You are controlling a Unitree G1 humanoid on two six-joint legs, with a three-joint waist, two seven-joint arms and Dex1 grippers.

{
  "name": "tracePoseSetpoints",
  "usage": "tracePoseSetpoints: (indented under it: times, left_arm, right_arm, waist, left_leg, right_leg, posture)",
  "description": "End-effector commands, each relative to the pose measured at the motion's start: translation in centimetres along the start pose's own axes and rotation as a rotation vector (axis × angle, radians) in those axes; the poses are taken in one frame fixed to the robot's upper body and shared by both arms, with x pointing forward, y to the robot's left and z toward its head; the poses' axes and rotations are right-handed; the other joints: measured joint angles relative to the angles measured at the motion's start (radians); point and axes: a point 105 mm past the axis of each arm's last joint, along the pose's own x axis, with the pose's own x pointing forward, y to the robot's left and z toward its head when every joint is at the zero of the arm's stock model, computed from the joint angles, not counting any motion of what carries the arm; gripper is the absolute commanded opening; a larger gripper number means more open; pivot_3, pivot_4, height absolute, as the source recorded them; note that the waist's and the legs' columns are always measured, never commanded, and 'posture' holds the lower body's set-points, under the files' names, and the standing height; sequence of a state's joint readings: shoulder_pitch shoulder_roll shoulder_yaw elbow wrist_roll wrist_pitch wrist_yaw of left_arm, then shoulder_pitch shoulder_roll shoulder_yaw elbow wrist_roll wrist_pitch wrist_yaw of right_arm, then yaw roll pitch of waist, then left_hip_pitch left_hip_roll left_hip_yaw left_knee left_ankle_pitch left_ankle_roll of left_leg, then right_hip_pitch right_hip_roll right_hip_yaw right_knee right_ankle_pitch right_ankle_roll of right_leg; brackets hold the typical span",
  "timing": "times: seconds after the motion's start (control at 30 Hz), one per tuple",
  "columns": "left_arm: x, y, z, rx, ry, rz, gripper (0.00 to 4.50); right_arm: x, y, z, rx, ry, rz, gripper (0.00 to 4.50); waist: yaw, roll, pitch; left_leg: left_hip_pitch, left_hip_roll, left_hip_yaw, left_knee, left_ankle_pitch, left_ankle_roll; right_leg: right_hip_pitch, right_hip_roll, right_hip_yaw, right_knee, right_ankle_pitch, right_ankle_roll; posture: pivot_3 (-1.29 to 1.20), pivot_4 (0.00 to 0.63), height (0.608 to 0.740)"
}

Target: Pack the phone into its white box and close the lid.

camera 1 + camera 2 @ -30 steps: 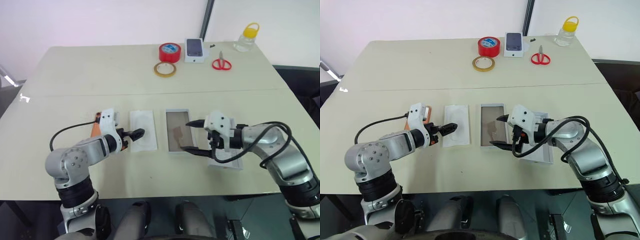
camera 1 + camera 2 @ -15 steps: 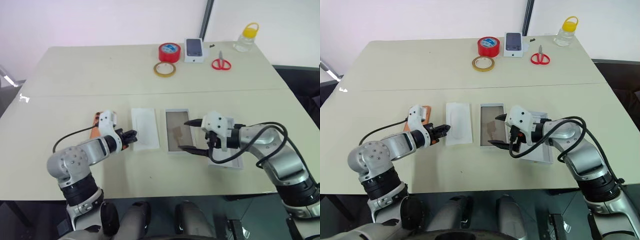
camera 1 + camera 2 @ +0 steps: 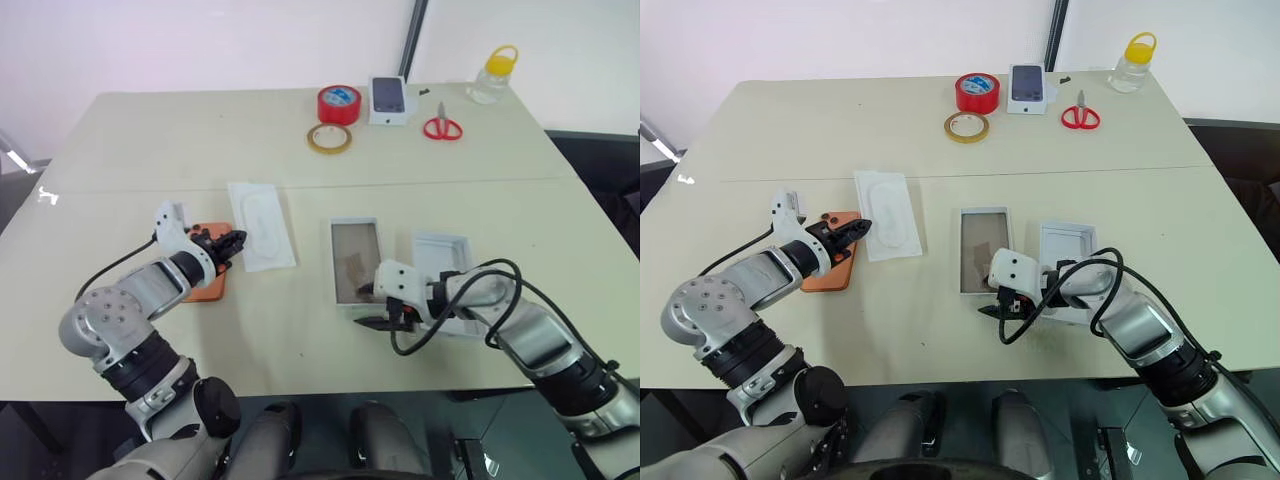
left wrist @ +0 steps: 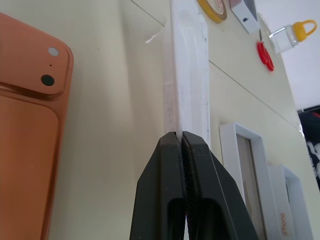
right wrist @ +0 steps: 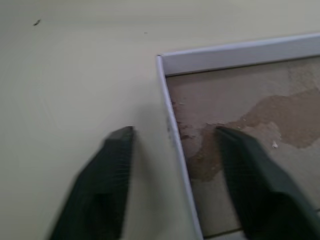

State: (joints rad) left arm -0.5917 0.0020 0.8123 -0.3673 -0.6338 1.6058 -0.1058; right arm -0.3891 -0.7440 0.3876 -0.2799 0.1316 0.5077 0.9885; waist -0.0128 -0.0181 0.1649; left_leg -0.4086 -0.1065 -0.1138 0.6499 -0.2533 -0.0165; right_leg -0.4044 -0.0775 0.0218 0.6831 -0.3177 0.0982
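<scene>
Phone (image 3: pixel 202 275) lies camera-side up on the tabletop (image 3: pixel 300 170) — left fingers (image 4: pixel 182 150) pinch the insert card (image 3: pixel 260 225) at its 9 o'clock; right fingers (image 5: pixel 120 150) straddle the white box (image 3: pixel 355 260) wall, parted.

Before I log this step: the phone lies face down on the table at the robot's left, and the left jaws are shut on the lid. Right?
Not quite. The left gripper is shut on the flat white insert card, not the lid, which lies open beside the white box, as the left wrist view shows. The phone does lie face down at the robot's left.
</scene>
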Motion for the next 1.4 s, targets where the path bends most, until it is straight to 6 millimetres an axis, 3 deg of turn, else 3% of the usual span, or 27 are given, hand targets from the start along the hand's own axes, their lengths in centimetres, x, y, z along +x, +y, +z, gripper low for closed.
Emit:
tracePoseSetpoints:
  times: [0.03,0.07,0.23,0.53,0.77,1.07,1.17,1.37,1.4]
  left_arm:
    - [-0.6,-0.9,1.1,0.007,-0.056,-0.041,0.00]
    - [-0.7,-1.0,1.4,-0.001,-0.068,-0.046,0.00]
    - [-0.9,-1.2,2.6,-0.030,-0.109,-0.074,0.00]
    - [-0.9,-1.2,2.6,-0.025,-0.102,-0.068,0.00]
    - [-0.7,-1.4,2.3,-0.030,-0.098,-0.065,0.00]
    - [-0.4,-2.0,2.0,-0.032,-0.084,-0.087,0.00]
    - [-0.4,-2.0,2.0,-0.032,-0.082,-0.089,0.00]
    - [-0.6,-1.9,1.6,-0.014,-0.069,-0.091,0.00]
    - [-0.7,-1.9,1.5,-0.006,-0.062,-0.094,0.00]
  right_arm:
    - [0.4,-0.2,2.0,-0.095,-0.050,0.002,0.50]
    - [0.6,-0.2,2.3,-0.110,-0.056,0.004,0.05]
    - [2.4,0.0,4.1,-0.179,-0.082,0.032,0.05]
    - [6.3,0.0,5.4,-0.276,-0.109,0.073,0.05]
    - [6.8,0.8,6.7,-0.362,-0.177,0.113,0.05]
    - [8.5,0.1,7.5,-0.308,-0.167,0.095,0.05]
    - [8.5,-0.2,7.9,-0.270,-0.183,0.077,0.86]
    - [5.9,-1.1,9.7,-0.284,-0.279,0.026,3.80]
    - [5.3,-1.3,9.6,-0.283,-0.282,0.021,3.80]
  waist:
    - [0.000,0.000,0.000]
    - [0.000,0.000,0.000]
    - [-0.001,-0.002,0.000]
    - [-0.003,-0.003,-0.001]
    - [-0.007,-0.004,-0.001]
    - [-0.005,-0.004,-0.001]
    - [-0.005,-0.004,-0.001]
    - [-0.005,-0.004,-0.001]
    - [-0.004,-0.004,-0.001]
  left_leg:
    - [0.000,0.000,0.000,0.000,0.000,0.000]
    - [0.000,0.000,0.000,0.000,0.000,0.000]
    - [0.000,0.000,0.000,0.000,0.000,0.000]
    - [0.000,0.000,-0.001,0.000,0.001,-0.001]
    - [0.001,0.000,-0.001,0.000,0.001,-0.002]
    - [0.000,0.000,-0.001,0.000,0.001,-0.002]
    - [0.000,0.000,-0.001,0.000,0.001,-0.002]
    - [0.000,0.000,-0.001,0.000,0.001,-0.002]
    - [0.000,0.000,-0.001,0.000,0.001,-0.002]
  right_leg:
    - [0.000,0.000,0.000,0.000,0.000,0.000]
    - [0.000,0.000,0.000,0.000,0.000,0.000]
    - [0.000,0.000,0.000,0.000,0.000,0.000]
    - [0.000,0.000,0.000,0.000,0.000,0.000]
    - [-0.001,0.001,0.000,0.001,0.000,0.000]
    - [-0.001,0.001,0.000,0.001,0.000,0.000]
    - [-0.001,0.001,0.000,0.001,0.000,0.000]
    - [-0.001,0.001,0.000,0.001,0.000,0.000]
    - [-0.001,0.001,0.000,0.001,0.000,0.000]
  posture:
    - [0.00,0.150,0.740]
    - [0.00,0.150,0.740]
    - [0.00,0.150,0.740]
    - [0.00,0.150,0.740]
    - [0.00,0.150,0.740]
    - [0.00,0.150,0.740]
    - [0.00,0.150,0.740]
    - [0.00,0.150,0.740]
    - [0.00,0.150,0.740]
